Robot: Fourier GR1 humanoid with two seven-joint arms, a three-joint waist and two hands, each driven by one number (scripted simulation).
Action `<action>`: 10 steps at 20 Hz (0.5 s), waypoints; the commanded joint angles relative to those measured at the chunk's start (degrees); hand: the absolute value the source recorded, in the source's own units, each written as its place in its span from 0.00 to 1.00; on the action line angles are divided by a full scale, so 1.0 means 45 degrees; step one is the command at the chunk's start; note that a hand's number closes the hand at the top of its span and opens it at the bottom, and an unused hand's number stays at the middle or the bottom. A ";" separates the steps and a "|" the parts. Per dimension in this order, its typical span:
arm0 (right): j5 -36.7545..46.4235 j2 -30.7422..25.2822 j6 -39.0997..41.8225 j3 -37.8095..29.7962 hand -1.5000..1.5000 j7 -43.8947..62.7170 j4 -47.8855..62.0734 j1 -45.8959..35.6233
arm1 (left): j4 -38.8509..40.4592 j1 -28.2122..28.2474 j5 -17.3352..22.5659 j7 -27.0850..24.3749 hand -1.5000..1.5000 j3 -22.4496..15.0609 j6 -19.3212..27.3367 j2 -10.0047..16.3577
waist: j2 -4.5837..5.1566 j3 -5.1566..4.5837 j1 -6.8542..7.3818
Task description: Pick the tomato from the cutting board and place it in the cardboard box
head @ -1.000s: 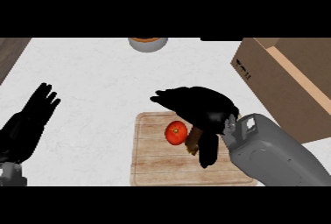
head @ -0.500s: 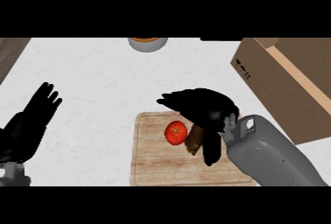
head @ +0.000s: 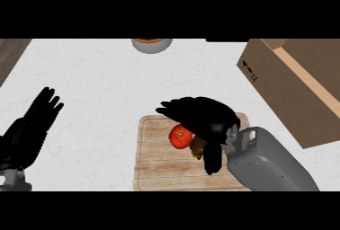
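A red tomato [head: 178, 137] lies on the wooden cutting board [head: 159, 166] at the lower middle of the head view. My right hand [head: 203, 117] hangs just behind and to the right of it. Its fingers arch over the tomato's far side and its thumb points down at the near right, so only a sliver of the tomato's far right edge is hidden. The fingers are spread and have not closed round the tomato, which rests on the board. The cardboard box [head: 292, 85] stands open at the right, behind and beside the board. My left hand [head: 33, 121] rests open at the left edge, fingers up.
A grey bowl [head: 152, 44] with something orange in it stands at the back middle of the white counter [head: 100, 81]. A dark wooden strip [head: 10, 51] runs along the counter's far left corner.
The right hand's fingers have come down and slightly nearer, beside the tomato. The tomato, the board and the left hand have not moved.
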 commanded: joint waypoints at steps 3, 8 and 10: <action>0.1760 0.0703 -0.0301 0.0333 0.00 -0.0770 0.1066 -0.0332 | 0.1485 -0.1070 -0.0349 -0.0318 0.50 0.0294 -0.0343 -0.0154 | 0.0023 -0.0003 -0.0027; 0.2511 0.1079 0.0156 -0.0149 0.00 -0.0947 0.1212 -0.0095 | -0.0303 -0.0015 -0.0414 0.0569 0.50 0.0268 -0.0113 -0.0585 | -0.0001 0.0000 0.0007; 0.2475 0.1596 0.0692 -0.0314 0.00 -0.0536 0.1331 -0.0358 | 0.0272 -0.0017 -0.0492 0.0027 0.50 0.0523 -0.0583 -0.0411 | 0.0002 -0.0003 0.0007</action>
